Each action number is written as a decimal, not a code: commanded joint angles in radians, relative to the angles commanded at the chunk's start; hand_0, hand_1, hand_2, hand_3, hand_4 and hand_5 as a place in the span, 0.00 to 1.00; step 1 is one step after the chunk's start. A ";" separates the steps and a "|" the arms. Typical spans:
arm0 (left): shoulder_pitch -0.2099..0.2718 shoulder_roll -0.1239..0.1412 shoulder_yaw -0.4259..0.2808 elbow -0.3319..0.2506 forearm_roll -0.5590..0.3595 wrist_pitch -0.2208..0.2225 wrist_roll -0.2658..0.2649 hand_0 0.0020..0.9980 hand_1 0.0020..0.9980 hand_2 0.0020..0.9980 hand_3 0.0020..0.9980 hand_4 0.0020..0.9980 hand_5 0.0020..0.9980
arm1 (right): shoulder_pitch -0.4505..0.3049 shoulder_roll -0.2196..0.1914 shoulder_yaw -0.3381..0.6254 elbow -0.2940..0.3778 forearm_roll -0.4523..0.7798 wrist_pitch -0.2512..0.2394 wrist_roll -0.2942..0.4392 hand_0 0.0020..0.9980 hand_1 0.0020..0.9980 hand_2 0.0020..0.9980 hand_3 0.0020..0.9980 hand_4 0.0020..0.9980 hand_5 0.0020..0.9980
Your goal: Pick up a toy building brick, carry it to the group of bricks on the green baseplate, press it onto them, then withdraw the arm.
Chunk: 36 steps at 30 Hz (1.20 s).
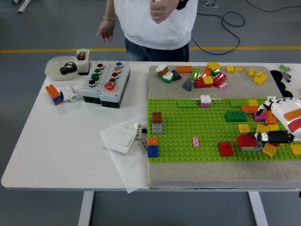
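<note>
- Way left of the baseplate (188, 125), off on the bare table, there was a bowl (55, 71) with a gear in it, a small orange-and-blue brick stack (54, 93) and two button boxes (106, 83). None of it mattered for this step.
- Just off the baseplate's left edge lay a white switch (120, 139) on a sheet of paper.
- On the baseplate's left side stood a brown-on-grey stack (157, 122) and an orange-on-blue one (153, 146), with a tiny pink brick (195, 141) toward the middle.
- Behind the baseplate, loose bricks (207, 77) were scattered on the mat. The person stood back from the table, hands off everything.
- Near the baseplate's front right sat the red brick (246, 140), rounded on top, on a grey piece and looking seated. A flat red brick (225, 149) was just to its left.
- At the baseplate's right edge was the right hand (278, 127): fingers loosely spread, gripping nothing, dark thumb lying flat and ending right beside the red brick. Couldn't tell if it touched.
- My guess is the press was done and pulling out was the job. I'd lift first, then slide right, so the thumb doesn't snag the yellow tiles (269, 149) nearby.
- The left hand wasn't in shot.
</note>
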<state>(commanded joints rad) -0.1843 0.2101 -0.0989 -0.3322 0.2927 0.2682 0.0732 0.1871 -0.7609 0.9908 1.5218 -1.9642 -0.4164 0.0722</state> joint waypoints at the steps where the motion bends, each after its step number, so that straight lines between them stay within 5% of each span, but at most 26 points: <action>1: 0.000 0.000 0.000 0.000 0.000 0.000 0.000 0.74 0.74 0.73 0.58 0.61 0.65 | -0.001 0.002 0.002 0.003 0.039 -0.004 0.013 0.56 0.59 0.67 0.57 1.00 0.64; 3: 0.000 0.000 0.002 0.000 -0.002 0.000 -0.001 0.74 0.74 0.73 0.58 0.61 0.65 | -0.006 0.016 0.012 0.020 0.124 -0.006 0.070 0.65 0.67 0.72 0.61 1.00 0.65; 8: 0.000 0.001 0.004 0.000 -0.006 -0.001 -0.003 0.74 0.74 0.73 0.58 0.61 0.65 | -0.009 0.058 0.043 0.038 0.338 0.072 0.185 0.65 0.67 0.72 0.61 1.00 0.65; 9: 0.000 0.001 0.004 0.000 -0.006 -0.001 -0.002 0.74 0.74 0.73 0.58 0.61 0.65 | -0.009 0.066 0.050 0.037 0.377 0.087 0.199 0.76 0.74 0.78 0.80 1.00 0.78; 12: 0.003 0.001 0.004 0.000 -0.007 -0.001 -0.003 0.74 0.74 0.73 0.58 0.61 0.65 | -0.004 0.102 0.079 0.028 0.507 0.132 0.235 0.76 0.74 0.78 0.80 1.00 0.78; 15: 0.004 0.001 0.004 0.001 -0.009 -0.001 -0.003 0.74 0.74 0.73 0.58 0.61 0.65 | -0.003 0.115 0.089 0.020 0.631 0.143 0.245 0.80 0.77 0.79 0.82 1.00 0.85; 25: 0.011 0.004 0.000 0.001 -0.003 -0.002 0.000 0.74 0.74 0.72 0.58 0.61 0.65 | 0.023 0.179 0.120 -0.076 1.049 0.182 0.275 0.80 0.77 0.80 0.82 1.00 0.85; 36: 0.025 0.005 -0.021 0.004 0.030 -0.005 0.014 0.74 0.74 0.73 0.58 0.61 0.65 | 0.008 0.204 0.153 -0.133 1.511 0.216 0.249 0.81 0.78 0.80 0.82 1.00 0.87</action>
<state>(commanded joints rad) -0.1589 0.2153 -0.1200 -0.3278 0.3224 0.2629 0.0871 0.1946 -0.5574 1.1440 1.3886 -0.4536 -0.1999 0.3212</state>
